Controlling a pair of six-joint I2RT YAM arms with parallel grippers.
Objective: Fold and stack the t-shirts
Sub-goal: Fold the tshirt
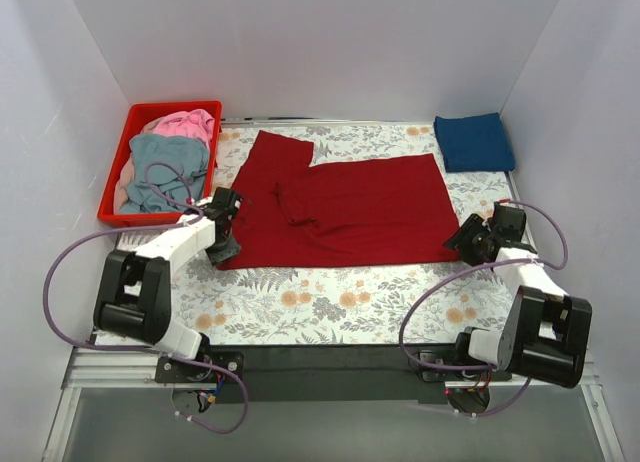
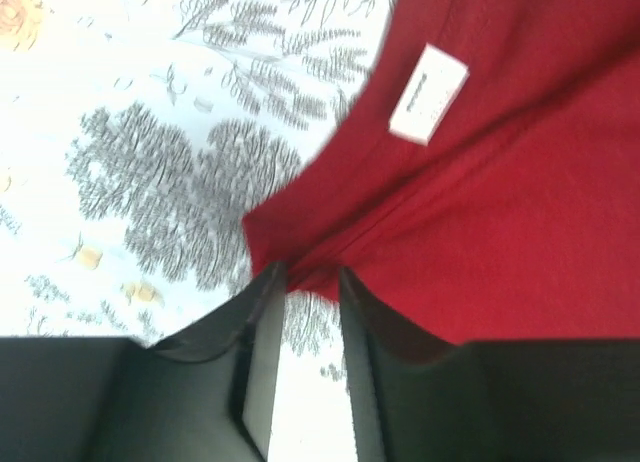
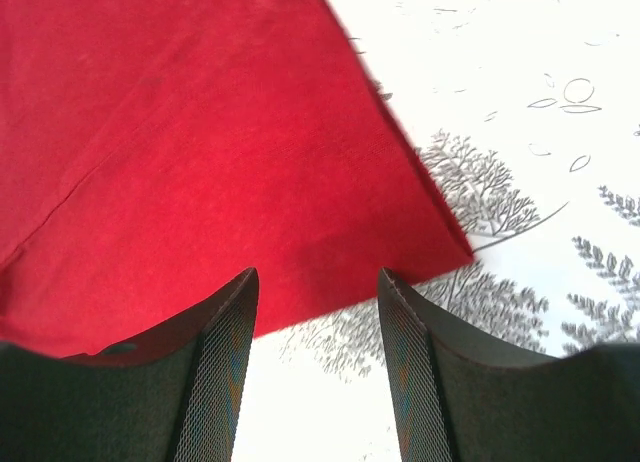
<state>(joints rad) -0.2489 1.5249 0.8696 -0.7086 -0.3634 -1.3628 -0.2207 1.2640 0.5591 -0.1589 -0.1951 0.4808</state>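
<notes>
A dark red t-shirt (image 1: pixel 350 207) lies spread flat on the flowered tablecloth, one sleeve pointing to the back. A navy blue t-shirt (image 1: pixel 474 142) lies folded at the back right. Pink (image 1: pixel 188 123) and grey-blue (image 1: pixel 165 162) t-shirts lie crumpled in the basket. My left gripper (image 1: pixel 225 244) is at the red shirt's near left corner. In the left wrist view it (image 2: pixel 312 277) is open by a narrow gap, with the red cloth's (image 2: pixel 480 212) edge at its tips. My right gripper (image 1: pixel 462 240) is at the near right corner. In the right wrist view it (image 3: pixel 318 277) is open, with the red cloth's (image 3: pixel 200 162) edge just past its tips.
A red plastic basket (image 1: pixel 118 177) stands at the back left. White walls close in the table on the left, back and right. A white label (image 2: pixel 428 93) is sewn inside the red shirt. The tablecloth (image 1: pixel 330 302) lies bare in front of the shirt.
</notes>
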